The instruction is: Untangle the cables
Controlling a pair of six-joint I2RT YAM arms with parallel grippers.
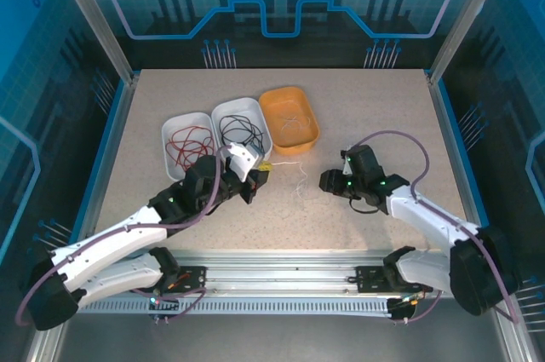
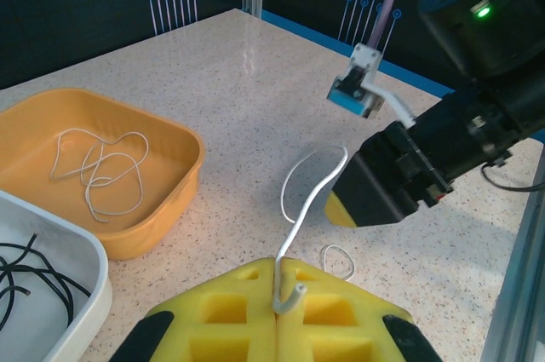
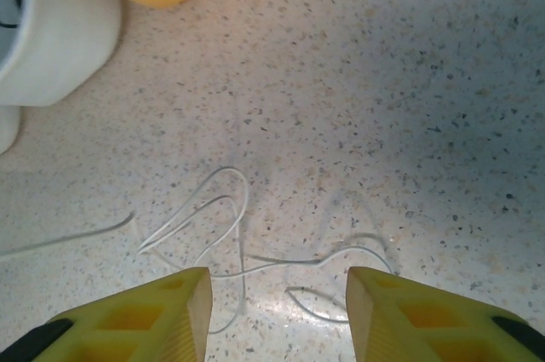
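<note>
The sorting looks nearly done. The red cables (image 1: 189, 147) lie in one white tray (image 1: 174, 123), the black cables (image 1: 241, 130) in the second white tray (image 1: 234, 106), and some whitish cables (image 2: 98, 166) in the orange tray (image 1: 271, 98). All three trays stand toward the far left part of the table (image 1: 383, 115).

One loose white cable (image 2: 311, 187) is not yet put away. It lies near the middle of the table, just on the near side of the orange tray. The left gripper (image 2: 277, 281) is closed and pinches one end of it. From there its length runs roughly parallel to the near edge, toward the right gripper (image 3: 279, 294), and it ends in flat loops on the table. The right gripper's jaws stand apart over these loops and hold nothing.
</note>
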